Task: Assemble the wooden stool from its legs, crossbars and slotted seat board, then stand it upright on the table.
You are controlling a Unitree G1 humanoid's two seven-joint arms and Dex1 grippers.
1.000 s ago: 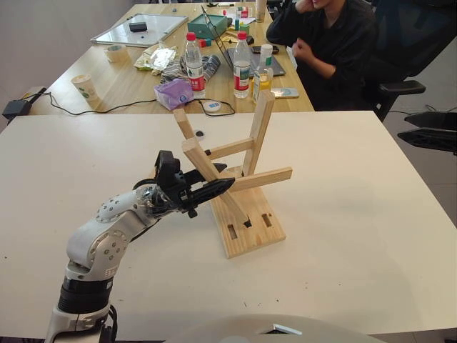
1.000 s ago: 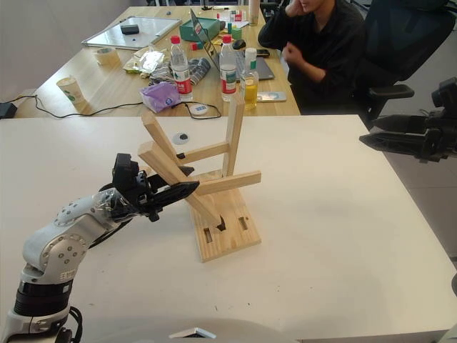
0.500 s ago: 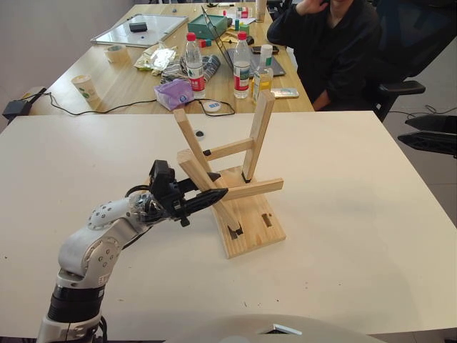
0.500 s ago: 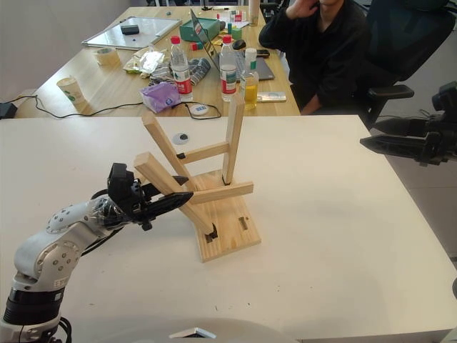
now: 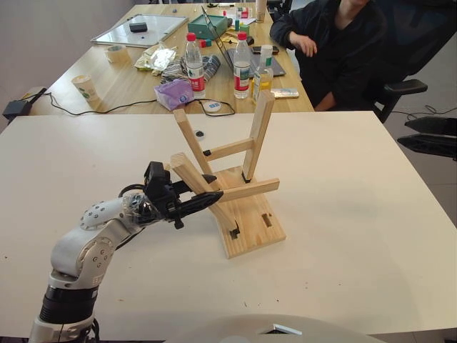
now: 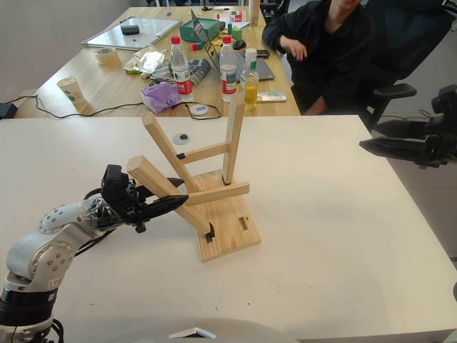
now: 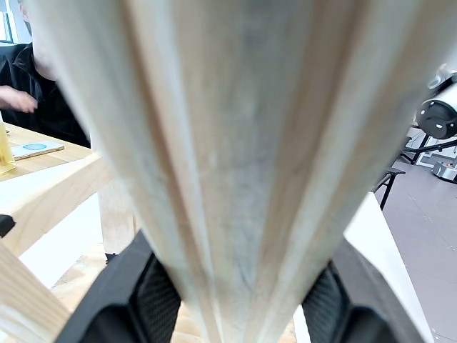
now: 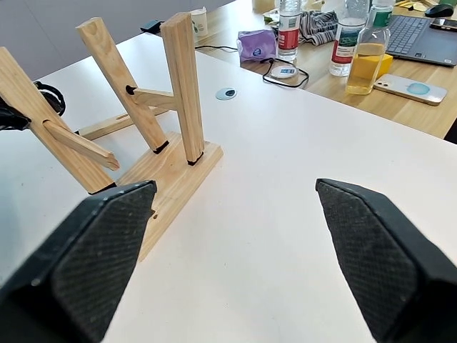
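Stool (image 5: pixel 230 149), part-built and inverted on the surface (image 5: pixel 357 214), is gripped at its tilted leg (image 5: pixel 184 166) by the clamped fingers of the left gripper (image 5: pixel 205 197), right gripper (image 6: pixel 370 136) fingers being apart, and the leg may be jammed in its slot (image 5: pixel 234 231) if driven while tilted.

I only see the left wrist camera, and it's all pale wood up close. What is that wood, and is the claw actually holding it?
Observer: It's a stool leg, tilted; the left gripper is clamped on it.
Operator: Where does its bottom end go?
Observer: It meets the seat board, lying flat on the table, at a near slot.
Operator: And the other claw?
Observer: The right gripper hangs open beyond the table's right edge.
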